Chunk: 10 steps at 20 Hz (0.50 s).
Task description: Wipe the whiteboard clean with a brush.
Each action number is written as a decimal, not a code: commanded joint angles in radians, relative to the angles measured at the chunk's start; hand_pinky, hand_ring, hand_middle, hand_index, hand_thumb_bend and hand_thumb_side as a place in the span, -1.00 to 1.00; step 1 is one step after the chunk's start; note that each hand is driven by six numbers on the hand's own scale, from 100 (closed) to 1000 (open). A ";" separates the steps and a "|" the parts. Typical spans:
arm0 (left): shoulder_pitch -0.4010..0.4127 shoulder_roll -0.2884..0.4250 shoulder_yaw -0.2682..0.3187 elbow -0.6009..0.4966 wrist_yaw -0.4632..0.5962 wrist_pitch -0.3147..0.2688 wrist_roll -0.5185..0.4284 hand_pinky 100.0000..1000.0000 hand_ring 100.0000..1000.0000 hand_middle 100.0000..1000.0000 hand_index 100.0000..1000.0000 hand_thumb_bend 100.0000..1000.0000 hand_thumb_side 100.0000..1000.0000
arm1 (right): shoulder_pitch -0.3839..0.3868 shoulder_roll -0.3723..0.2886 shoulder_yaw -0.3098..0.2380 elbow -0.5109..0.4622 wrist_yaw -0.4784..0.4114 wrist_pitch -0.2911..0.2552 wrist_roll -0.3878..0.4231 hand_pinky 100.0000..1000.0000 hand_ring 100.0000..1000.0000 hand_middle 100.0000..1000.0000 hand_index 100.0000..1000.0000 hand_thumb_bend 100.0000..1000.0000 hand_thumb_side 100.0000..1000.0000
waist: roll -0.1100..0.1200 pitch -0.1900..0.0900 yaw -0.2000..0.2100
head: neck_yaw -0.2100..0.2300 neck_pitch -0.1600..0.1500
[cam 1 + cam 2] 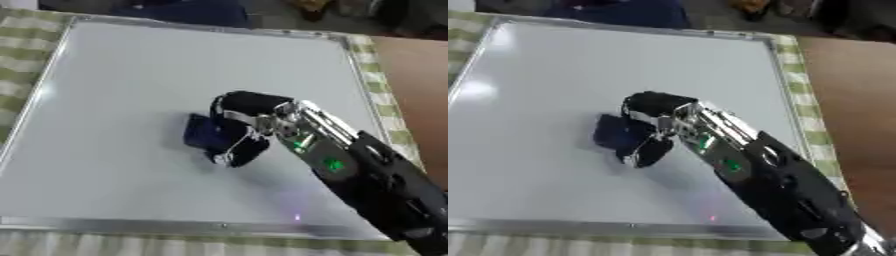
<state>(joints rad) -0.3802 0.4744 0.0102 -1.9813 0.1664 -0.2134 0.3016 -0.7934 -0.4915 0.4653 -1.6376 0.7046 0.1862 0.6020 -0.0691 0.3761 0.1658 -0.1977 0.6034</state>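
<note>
I am curling my right hand (248, 125) around the dark blue brush (203, 132), gripping it and pressing it flat against the whiteboard (122, 90) near the frame's center.

Likely a lab or workroom staged for trials: silver-framed whiteboard (131, 75) flat on a green checked cloth (26, 65), brown surface (420, 90) at right, dim clutter along the far edge.
</note>
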 commanded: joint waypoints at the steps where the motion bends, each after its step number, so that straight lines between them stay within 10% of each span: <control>1: -0.009 0.019 0.004 -0.019 0.000 -0.003 0.000 0.36 0.68 0.63 0.70 -0.58 1.00 | -0.007 -0.042 -0.044 -0.043 -0.021 0.033 -0.007 0.37 0.42 -0.51 -1.00 -1.00 -0.65 | 0.008 -0.021 -0.002 | -0.003 -0.009; 10: -0.009 0.021 0.005 -0.019 -0.003 -0.005 0.001 0.36 0.68 0.63 0.70 -0.59 1.00 | 0.024 -0.108 -0.147 -0.052 -0.065 0.139 -0.058 0.31 0.35 -0.59 -1.00 -1.00 -0.72 | 0.010 -0.015 -0.005 | -0.002 -0.011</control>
<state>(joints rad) -0.3801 0.4745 0.0102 -1.9813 0.1664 -0.2144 0.3025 -0.7582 -0.5628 0.3469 -1.6723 0.6491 0.3098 0.5534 -0.0658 0.3787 0.1612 -0.1974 0.6034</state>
